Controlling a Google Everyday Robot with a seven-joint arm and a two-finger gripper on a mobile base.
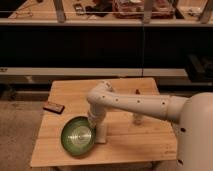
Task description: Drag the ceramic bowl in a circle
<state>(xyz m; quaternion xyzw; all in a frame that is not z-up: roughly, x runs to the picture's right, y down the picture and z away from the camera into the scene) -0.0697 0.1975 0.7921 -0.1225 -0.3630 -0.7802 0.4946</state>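
Observation:
The ceramic bowl [79, 136] is wide, shallow and glossy green with a pale swirl inside. It sits on the wooden table [125, 145] near the front left edge. My gripper [95, 125] reaches down from the white arm's elbow [102, 95] onto the bowl's right rim. The gripper's tip is hidden where it meets the bowl.
A dark brown bar [53, 106] lies at the table's left edge. A white packet [102, 134] lies against the bowl's right side. A small translucent cup [137, 119] stands behind the arm on the right. Dark shelving [100, 45] runs behind the table.

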